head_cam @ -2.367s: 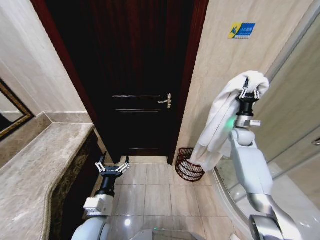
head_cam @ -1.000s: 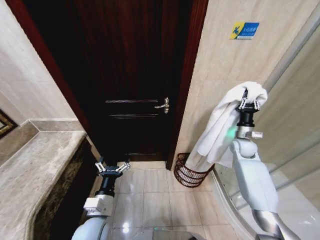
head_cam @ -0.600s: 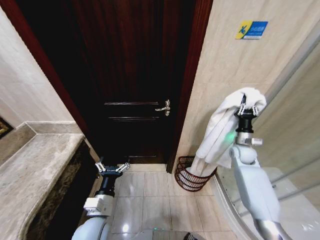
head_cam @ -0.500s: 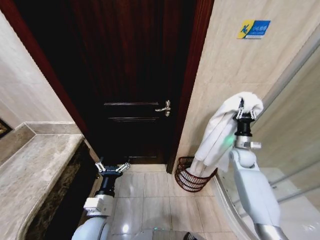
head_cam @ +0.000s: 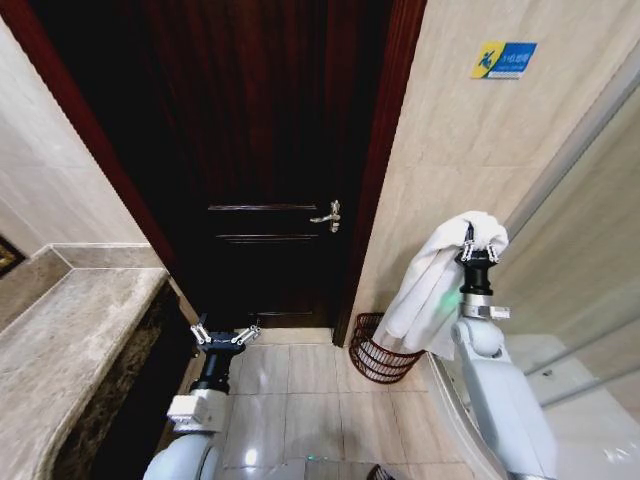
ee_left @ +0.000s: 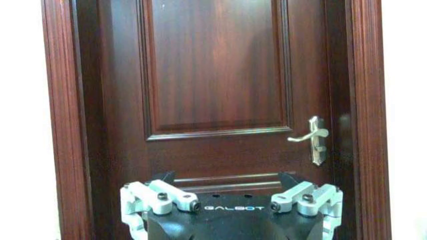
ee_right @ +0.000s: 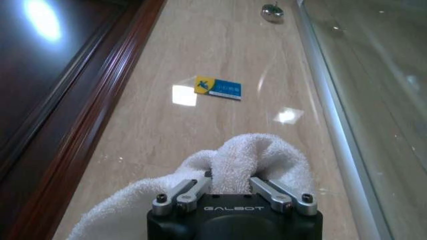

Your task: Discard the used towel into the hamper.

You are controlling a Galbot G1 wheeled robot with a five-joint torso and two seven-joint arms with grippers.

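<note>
While the right gripper [head_cam: 477, 251] clamps a white towel [head_cam: 432, 285] above the hamper [head_cam: 377, 351] by the wall, the left gripper [head_cam: 224, 336] hangs open near the door [head_cam: 270, 150].

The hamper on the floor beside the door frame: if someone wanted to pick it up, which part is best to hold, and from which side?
Probably the hamper by its upper rim, from above on the door side. It stands upright and flares at the top, and the white towel held by the right gripper hangs over its other side.
</note>
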